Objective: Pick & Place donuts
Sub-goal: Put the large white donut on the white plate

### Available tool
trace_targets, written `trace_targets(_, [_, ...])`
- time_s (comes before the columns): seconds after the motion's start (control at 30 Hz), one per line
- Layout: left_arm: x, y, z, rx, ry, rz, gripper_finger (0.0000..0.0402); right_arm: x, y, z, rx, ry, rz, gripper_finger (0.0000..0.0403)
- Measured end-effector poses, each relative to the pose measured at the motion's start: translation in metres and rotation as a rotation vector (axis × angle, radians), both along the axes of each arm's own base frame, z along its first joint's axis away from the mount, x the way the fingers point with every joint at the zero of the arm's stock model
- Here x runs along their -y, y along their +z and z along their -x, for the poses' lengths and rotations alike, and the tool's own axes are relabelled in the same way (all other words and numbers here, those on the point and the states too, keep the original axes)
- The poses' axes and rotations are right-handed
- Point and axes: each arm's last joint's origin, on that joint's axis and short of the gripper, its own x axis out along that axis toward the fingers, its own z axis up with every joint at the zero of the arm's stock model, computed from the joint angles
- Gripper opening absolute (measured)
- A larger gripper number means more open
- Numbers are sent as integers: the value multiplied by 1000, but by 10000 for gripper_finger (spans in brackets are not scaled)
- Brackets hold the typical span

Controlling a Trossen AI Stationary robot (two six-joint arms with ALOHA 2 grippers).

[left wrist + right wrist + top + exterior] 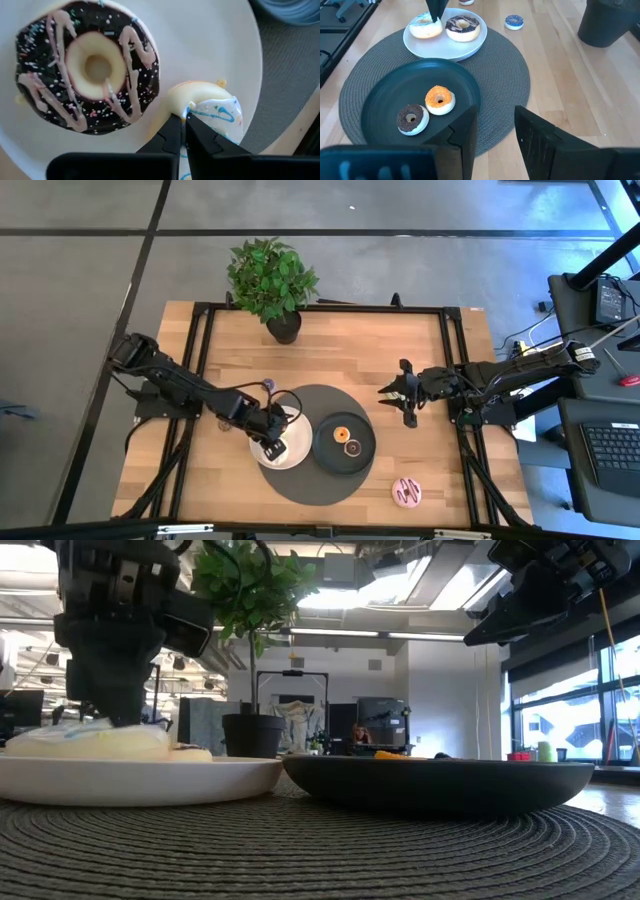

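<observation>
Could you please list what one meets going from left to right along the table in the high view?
Left gripper over the white plate → black plate with an orange donut → right gripper → pink donut.

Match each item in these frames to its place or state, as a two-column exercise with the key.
Column 1
1. orange donut
2. chocolate donut with pink drizzle
3. pink donut
4. right gripper

Column 2
A. on the white plate
B. jaws open, holding nothing
C. on the black plate
D. on the bare wooden table, off the round grey mat

Pairs: 1-C, 2-A, 3-D, 4-B
</observation>
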Motion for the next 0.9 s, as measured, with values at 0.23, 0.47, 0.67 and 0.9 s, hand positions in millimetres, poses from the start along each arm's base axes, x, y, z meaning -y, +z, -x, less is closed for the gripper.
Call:
trace_targets(0.23, [0, -3, 0, -14, -9, -9, 29, 0, 0, 0, -1, -1, -1, 131])
trace_targets(0.47, [0, -3, 0, -18, -15, 3, 39, 0, 0, 0, -5, -1, -1, 131])
trace_targets(0.67, [1, -3, 0, -28, -29, 29, 39, 0, -1, 0, -8, -1, -1, 131])
trace_targets(0.9, [1, -3, 0, -34, -28, 46, 59, 0, -1, 0, -8, -1, 0, 131])
